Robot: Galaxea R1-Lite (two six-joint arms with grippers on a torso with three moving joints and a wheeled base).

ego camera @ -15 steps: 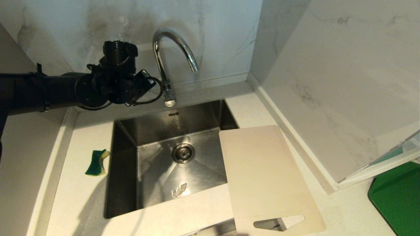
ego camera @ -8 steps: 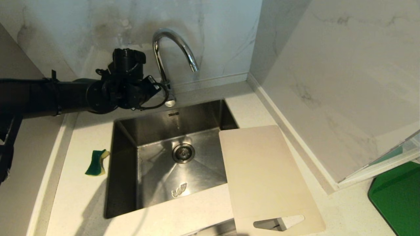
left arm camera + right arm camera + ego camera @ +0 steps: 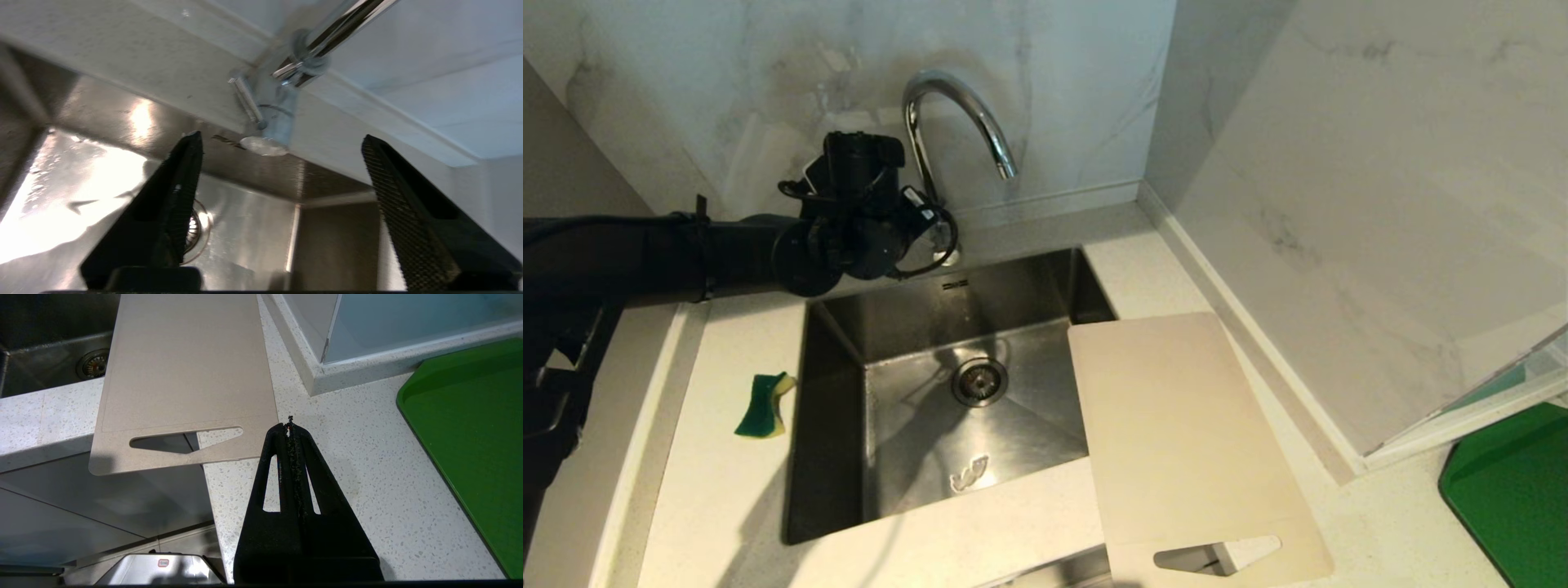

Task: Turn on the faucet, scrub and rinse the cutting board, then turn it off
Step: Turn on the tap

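The chrome faucet stands behind the sink, its arched spout over the basin. No water shows at the spout. My left gripper is open just in front of the faucet base, with the small side lever ahead between the two fingers and untouched. In the head view the left wrist covers the faucet's foot. The pale beige cutting board lies across the sink's right rim and the counter, its handle slot toward me. My right gripper is shut and empty above the counter, beside the board's handle corner.
A green and yellow sponge lies on the counter left of the steel sink. A dark green board sits at the far right. A marble wall block rises right of the cutting board.
My left arm has moved right and a little down, bringing its wrist up against the faucet's base. The board, the sponge and the right arm have not moved.
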